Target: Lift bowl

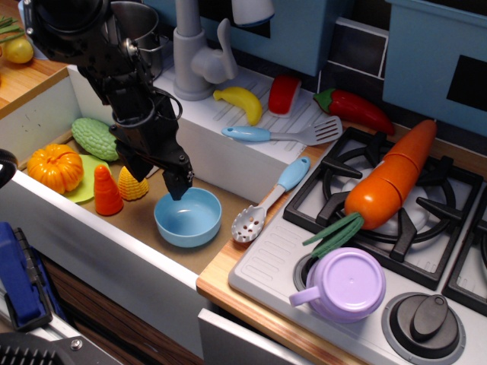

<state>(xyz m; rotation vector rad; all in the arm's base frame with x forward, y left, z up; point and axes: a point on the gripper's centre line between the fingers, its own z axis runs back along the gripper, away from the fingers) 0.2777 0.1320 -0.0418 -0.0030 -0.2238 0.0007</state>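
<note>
The gripper [161,179] hangs over the bowl's [188,217] back-left rim, fingers spread, one tip just inside the rim, the other outside by the yellow cone [132,182]. The bowl sits upright and empty on the sink floor [144,209], near the slotted spoon [266,201]. Best play: sink straight down so the rim slots between the tips, pinch firmly, lift vertically, because that smooth plastic could slip.
</note>
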